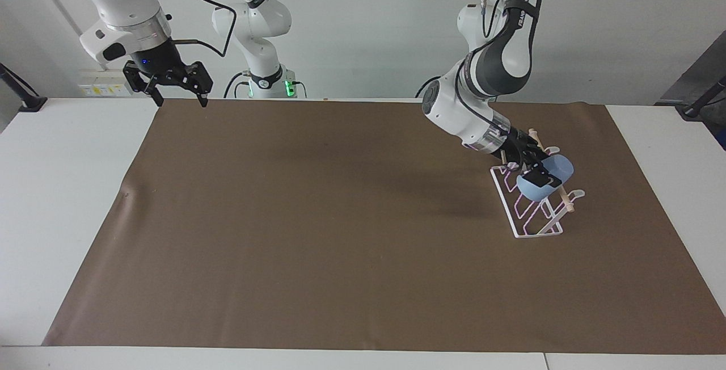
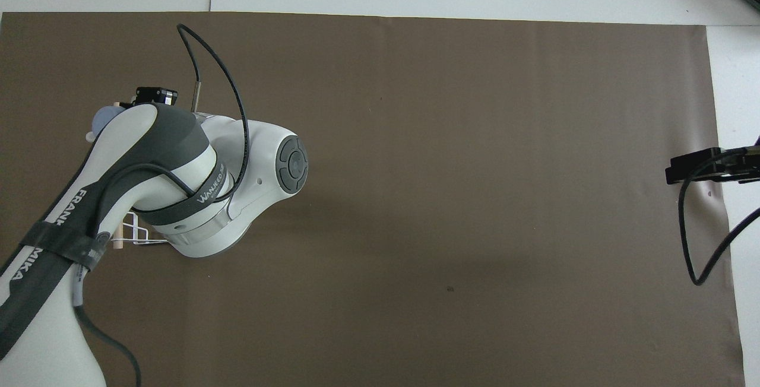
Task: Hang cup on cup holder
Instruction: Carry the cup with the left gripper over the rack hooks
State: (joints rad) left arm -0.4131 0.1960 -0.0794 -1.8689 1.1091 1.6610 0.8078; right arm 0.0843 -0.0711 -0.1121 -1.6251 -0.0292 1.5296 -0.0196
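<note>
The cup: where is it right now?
In the facing view the cup is in the left gripper, down against the cup holder at the left arm's end of the table, lying tilted at its wooden dowel.

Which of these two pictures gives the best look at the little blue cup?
The facing view. There the cup shows almost whole, tilted over the rack, clamped in the left end effector. In the overhead view the left arm covers it; only a sliver of blue peeks out beside the arm.

"FRANKA", "WANJEED" on left arm (image 2: 148,155)
</note>
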